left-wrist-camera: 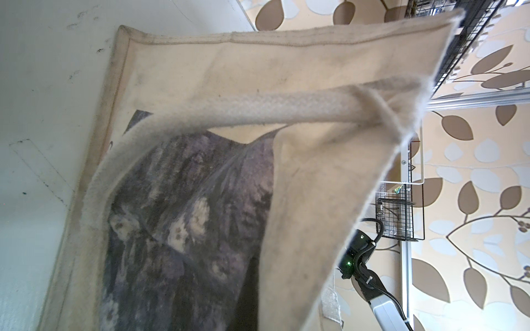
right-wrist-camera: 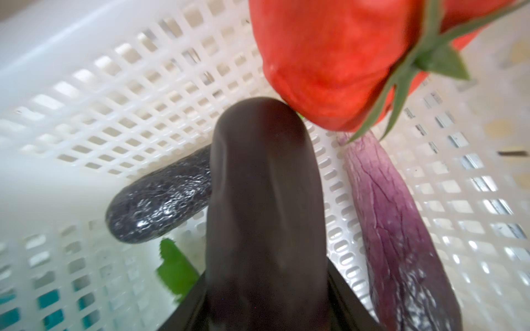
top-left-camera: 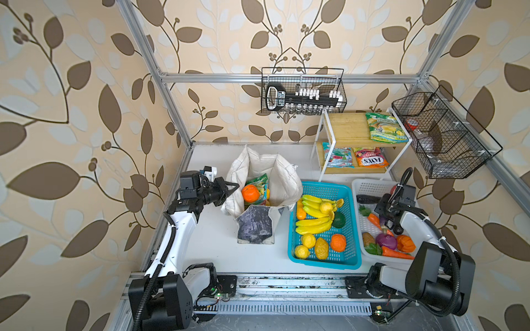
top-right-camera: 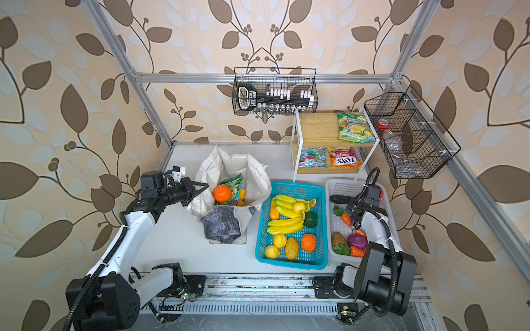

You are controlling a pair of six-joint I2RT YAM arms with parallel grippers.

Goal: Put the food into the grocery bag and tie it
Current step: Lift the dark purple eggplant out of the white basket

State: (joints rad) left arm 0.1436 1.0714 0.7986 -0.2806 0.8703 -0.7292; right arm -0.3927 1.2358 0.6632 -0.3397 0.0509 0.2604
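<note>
The grocery bag (top-left-camera: 258, 223) (top-right-camera: 226, 226) stands open left of centre in both top views, with its grey print panel facing the front. An orange fruit (top-left-camera: 250, 192) and a green packet (top-left-camera: 259, 183) lie inside it. My left gripper (top-left-camera: 233, 186) (top-right-camera: 201, 186) is shut on the bag's left rim. Bag fabric (left-wrist-camera: 301, 200) and a handle (left-wrist-camera: 258, 110) fill the left wrist view and hide the jaws. My right gripper (top-left-camera: 385, 210) (right-wrist-camera: 266, 286) is down in the white basket (top-left-camera: 370, 183), shut on a dark purple eggplant (right-wrist-camera: 263, 200). The eggplant's tip touches a red tomato (right-wrist-camera: 329, 57).
A blue basket (top-left-camera: 324, 265) of bananas, lemons and oranges sits between the bag and the white basket. Carrots, a red onion (top-left-camera: 386, 241) and two more eggplants (right-wrist-camera: 160, 212) (right-wrist-camera: 401, 243) lie in the white basket. A shelf (top-left-camera: 347, 129) with packets and wire baskets (top-left-camera: 447, 134) stand behind.
</note>
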